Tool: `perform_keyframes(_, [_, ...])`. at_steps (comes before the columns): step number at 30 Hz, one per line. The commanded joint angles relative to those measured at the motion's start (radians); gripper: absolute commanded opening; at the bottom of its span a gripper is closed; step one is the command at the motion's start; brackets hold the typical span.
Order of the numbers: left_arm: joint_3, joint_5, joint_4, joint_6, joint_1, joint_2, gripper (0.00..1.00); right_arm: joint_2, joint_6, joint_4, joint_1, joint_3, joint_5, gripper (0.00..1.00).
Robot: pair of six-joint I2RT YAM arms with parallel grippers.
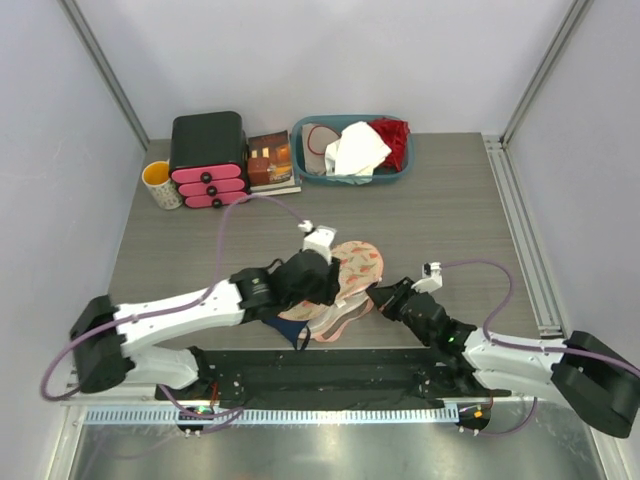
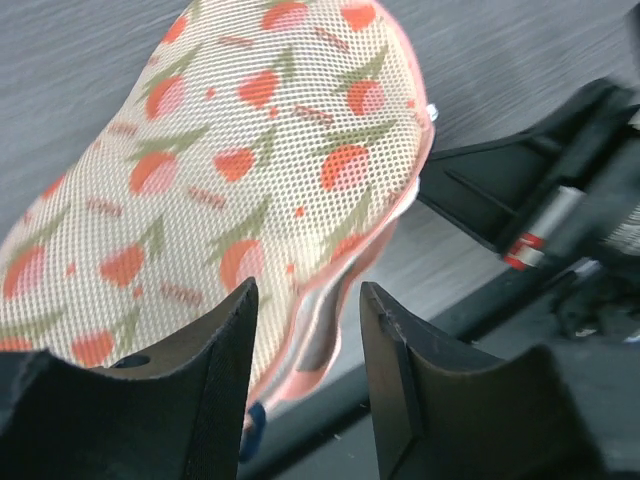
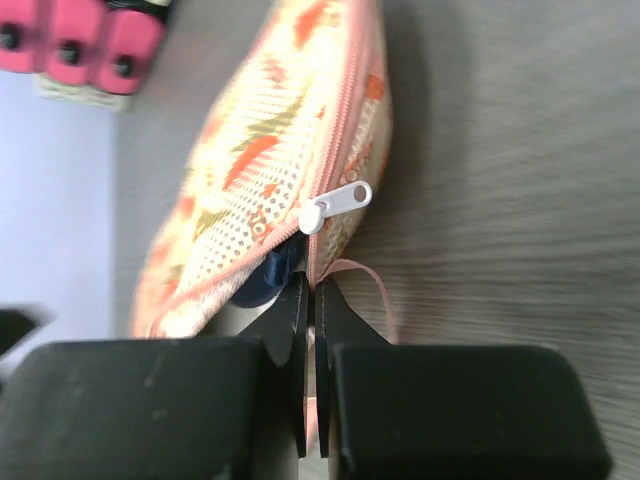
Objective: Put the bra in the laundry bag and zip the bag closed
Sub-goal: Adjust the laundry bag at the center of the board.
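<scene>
Right end effector on floral bag

Noted: the laundry bag is open-mesh cloth, matt (floral print); table smooth, wood-grained; left gripper matt black plastic.

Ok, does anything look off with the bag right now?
Yes. The bag is only partly zipped, and the dark bra pokes out of the open gap just below the zipper pull, right by the right hand.
</scene>
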Motion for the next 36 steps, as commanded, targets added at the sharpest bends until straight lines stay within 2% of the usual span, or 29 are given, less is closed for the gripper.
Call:
perform_keyframes(1, [-0.109, -0.09, 0.081, -0.242, -0.042, -0.172, 0.47, 0.117, 0.027, -0.006, 0.007, 0.05, 0.077, 0.03])
perform_keyframes(4, [-0.144, -0.136, 0.07, -0.279, -0.103, -0.227, 0.51, 0.19, 0.019, 0.034, 0.006, 0.054, 0.037, 0.05])
perform_keyframes(6, [-0.163, -0.048, 0.11, -0.292, -0.111, -0.226, 0.5, 0.213, 0.013, 0.058, 0.007, 0.053, -0.003, 0.06])
perform_keyframes(9, [-0.173, 0.042, 0.157, -0.348, -0.115, -0.156, 0.42, 0.225, 0.017, 0.064, 0.007, 0.053, -0.03, 0.09])
perform_keyframes(10, [-0.176, 0.045, 0.165, -0.363, -0.117, -0.095, 0.38, 0.222, 0.017, 0.064, 0.007, 0.053, -0.033, 0.09])
perform_keyframes(14, [-0.187, -0.001, 0.204, -0.423, -0.109, 0.03, 0.35, 0.179, 0.013, 0.022, 0.007, 0.064, -0.056, 0.14])
perform_keyframes(19, [-0.114, -0.013, 0.133, -0.371, -0.047, 0.137, 0.36, 0.119, 0.001, -0.051, 0.007, 0.062, -0.067, 0.14])
perform_keyframes(23, [-0.107, 0.0, 0.133, -0.32, 0.065, 0.202, 0.35, 0.115, -0.016, -0.057, 0.007, 0.062, -0.104, 0.14])
perform_keyframes(29, [0.006, -0.096, 0.07, -0.162, 0.112, 0.239, 0.36, 0.268, -0.056, 0.032, 0.01, 0.097, -0.254, 0.16])
perform_keyframes(34, [0.034, -0.151, 0.033, -0.096, 0.13, 0.245, 0.35, 0.368, -0.096, 0.049, 0.016, 0.146, -0.395, 0.34])
perform_keyframes(36, [0.017, -0.167, 0.036, -0.078, 0.13, 0.221, 0.36, 0.362, -0.131, -0.006, 0.016, 0.168, -0.437, 0.48])
